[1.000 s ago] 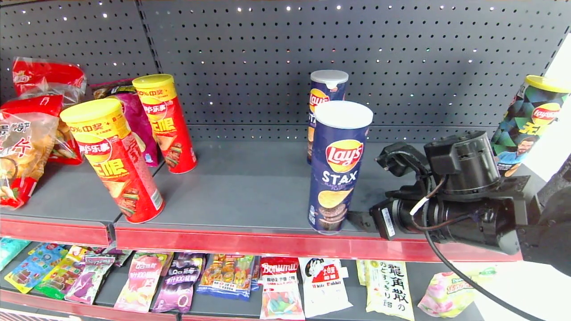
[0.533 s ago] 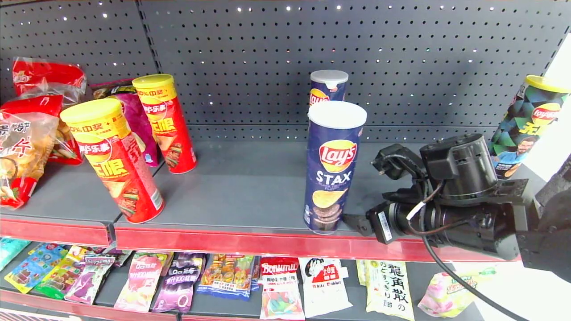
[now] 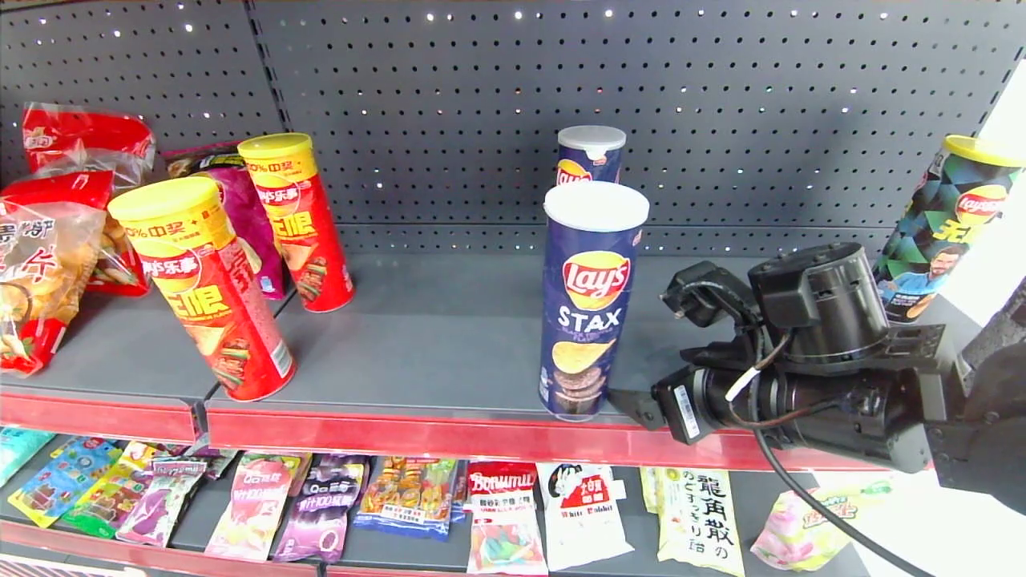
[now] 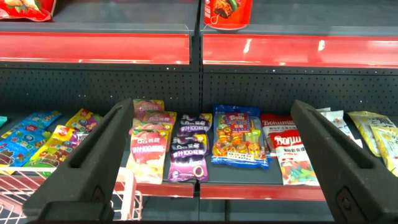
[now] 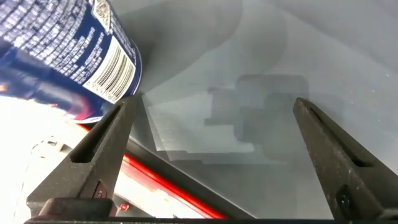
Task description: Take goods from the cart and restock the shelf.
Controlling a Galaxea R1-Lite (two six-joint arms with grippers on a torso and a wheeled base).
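Blue chip can upright at front edge of shelf, right gripper just beside its base — fingers spread, nothing between, left gripper also spread — facing snack bags below.

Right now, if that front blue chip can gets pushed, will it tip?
The front blue can is tall and narrow, so it probably tips easily. It stands beside the red shelf lip, so it might fall off. Tipped, it would likely roll.

We see the shelf brightly and evenly lit, with pinpricks of light shining through the pegboard holes. White glare floods the head view's right edge, and the red shelf lip carries small glints.
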